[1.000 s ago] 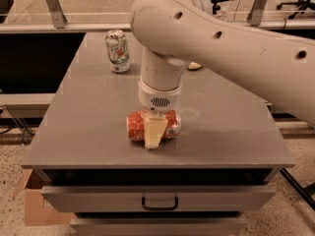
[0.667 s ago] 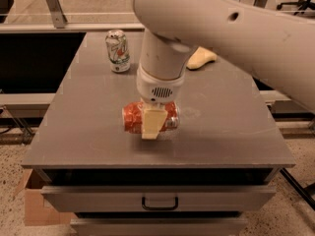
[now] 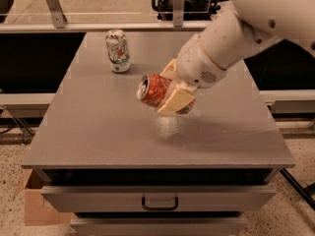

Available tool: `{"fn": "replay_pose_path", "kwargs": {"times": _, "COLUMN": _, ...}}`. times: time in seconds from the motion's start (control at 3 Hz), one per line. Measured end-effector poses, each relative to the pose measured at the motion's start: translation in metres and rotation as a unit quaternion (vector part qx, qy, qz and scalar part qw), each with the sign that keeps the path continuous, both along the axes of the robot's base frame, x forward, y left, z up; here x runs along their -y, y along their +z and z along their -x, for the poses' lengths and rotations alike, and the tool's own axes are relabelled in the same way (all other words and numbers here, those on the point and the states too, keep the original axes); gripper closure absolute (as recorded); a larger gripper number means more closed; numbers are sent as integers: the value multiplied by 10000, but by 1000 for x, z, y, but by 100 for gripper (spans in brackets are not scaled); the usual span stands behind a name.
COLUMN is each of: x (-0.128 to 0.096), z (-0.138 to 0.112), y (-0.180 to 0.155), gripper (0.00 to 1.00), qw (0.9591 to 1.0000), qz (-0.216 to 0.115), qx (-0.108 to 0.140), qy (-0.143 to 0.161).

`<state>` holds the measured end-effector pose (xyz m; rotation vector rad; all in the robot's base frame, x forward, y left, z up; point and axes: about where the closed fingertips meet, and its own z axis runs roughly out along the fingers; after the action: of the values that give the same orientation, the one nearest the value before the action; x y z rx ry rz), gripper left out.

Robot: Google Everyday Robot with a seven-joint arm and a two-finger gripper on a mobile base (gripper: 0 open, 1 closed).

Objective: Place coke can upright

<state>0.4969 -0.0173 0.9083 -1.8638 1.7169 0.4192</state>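
Observation:
The coke can (image 3: 153, 90) is red-orange with a silver top. It is held in the air above the middle of the grey table (image 3: 98, 136), tilted with its top pointing up and to the left. My gripper (image 3: 173, 88) is shut on the can's body. One cream finger (image 3: 176, 100) crosses the front of the can, the other shows behind it. The white arm reaches in from the upper right.
A white-and-green soda can (image 3: 118, 50) stands upright at the table's back left. A drawer with a black handle (image 3: 159, 203) is below the table's front edge. A cardboard box (image 3: 34, 205) sits on the floor at lower left.
The coke can lay on its side on the table with the gripper over it. Now it is lifted off the surface and tilted, and the arm has swung to the right.

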Motion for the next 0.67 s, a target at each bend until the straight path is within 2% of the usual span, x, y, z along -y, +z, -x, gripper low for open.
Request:
{"fn": "replay_pose_path", "kwargs": {"times": 0.33, "x": 11, "z": -6, "y": -8, "gripper": 100, "qw": 9905, "qz": -1358, "qx": -154, "qy": 123}}
{"fn": "replay_pose_path", "kwargs": {"times": 0.67, "x": 11, "z": 3, "y": 12, "gripper": 100, "qw": 9508, "qz": -3036, "qx": -575, "qy": 215}}
